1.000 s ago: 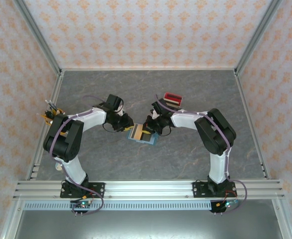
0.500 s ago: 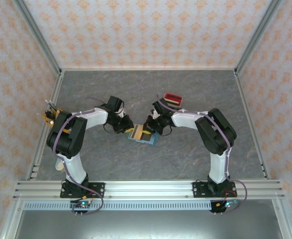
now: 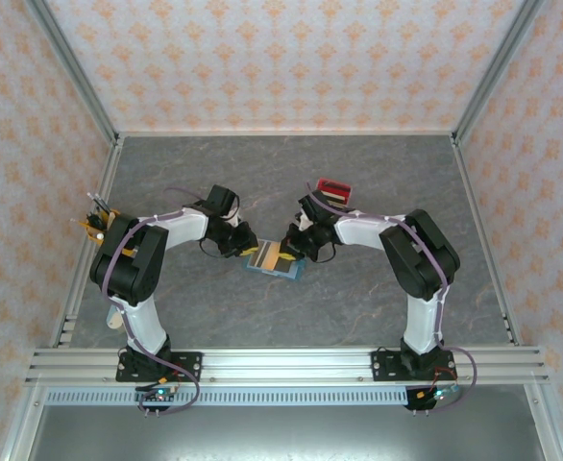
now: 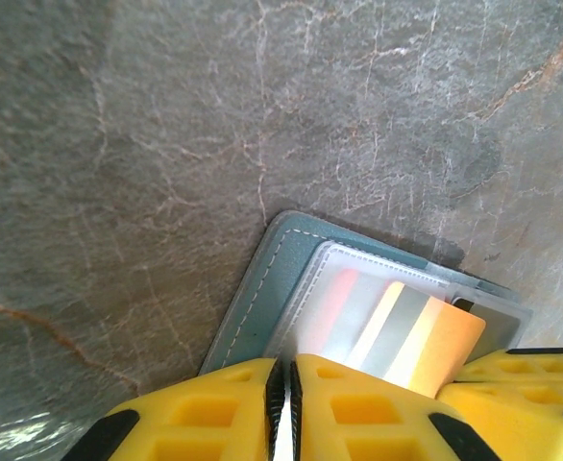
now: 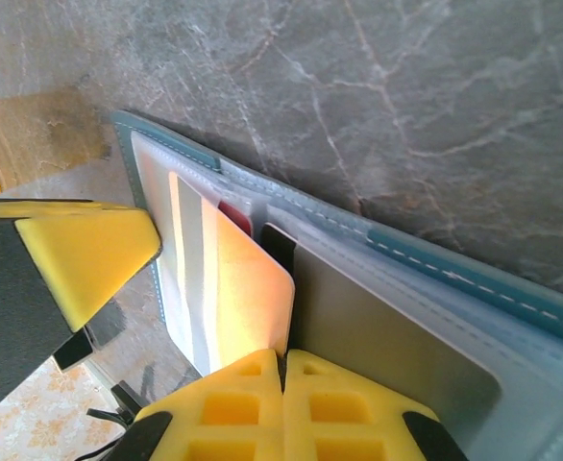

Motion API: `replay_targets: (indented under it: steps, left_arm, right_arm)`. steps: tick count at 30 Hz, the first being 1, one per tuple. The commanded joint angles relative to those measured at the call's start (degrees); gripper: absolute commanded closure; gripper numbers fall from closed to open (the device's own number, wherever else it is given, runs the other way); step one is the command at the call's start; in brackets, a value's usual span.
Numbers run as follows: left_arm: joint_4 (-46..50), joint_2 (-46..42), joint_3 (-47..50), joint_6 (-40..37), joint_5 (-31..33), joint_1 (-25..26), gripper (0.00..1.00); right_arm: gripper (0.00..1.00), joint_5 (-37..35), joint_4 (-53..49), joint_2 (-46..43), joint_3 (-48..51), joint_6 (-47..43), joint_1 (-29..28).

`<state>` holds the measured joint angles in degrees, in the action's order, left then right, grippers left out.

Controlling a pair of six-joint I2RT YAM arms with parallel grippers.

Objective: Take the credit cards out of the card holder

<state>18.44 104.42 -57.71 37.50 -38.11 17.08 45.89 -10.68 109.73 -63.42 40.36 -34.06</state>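
Top external view shows the card holder (image 3: 283,270) lying open on the table (image 3: 378,182) between the arms; the left gripper (image 4: 283,370), fingers nearly together, pinches its edge; the right gripper (image 5: 283,360) pinches a tan card (image 5: 232,288) sticking partly out of it.

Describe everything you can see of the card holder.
The card holder is a small teal folder with pale stitching along its border, lying open and flat on the grey marbled table between the arms. Its inner faces carry clear plastic sleeves with cards inside; an orange card sticks partway out. The left end effector is nearly closed at one edge, seemingly pinching it, and the right end effector seems closed on the orange card's corner.
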Motion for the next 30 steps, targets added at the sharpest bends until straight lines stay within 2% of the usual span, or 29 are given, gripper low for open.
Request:
replay_targets:
  steps: [1,13,19,25,30]
  left_arm:
    - [3.72,0.2,0.13,-1.09,4.18,-0.27,0.84]
    - [2.35,-6.34,-0.09,-0.36,1.39,1.29,0.84]
    - [2.69,-3.65,-2.13,-0.05,2.97,4.51,0.85]
    - [2.46,0.65,-2.57,0.95,4.08,4.8,0.87]
    - [4.42,2.94,-2.18,1.53,5.76,4.98,0.91]
  right_arm:
    - [1.0,-1.11,-2.88,-1.98,1.01,-1.37,0.23]
    - [1.0,-4.92,-8.12,-2.38,-0.97,-6.07,0.23]
    - [1.0,-4.34,-7.97,-0.92,-3.03,-6.27,0.22]
    - [1.0,-4.39,-5.7,-2.21,-1.04,-2.68,0.23]
    - [0.82,-5.49,-3.39,-3.86,1.5,1.65,0.22]
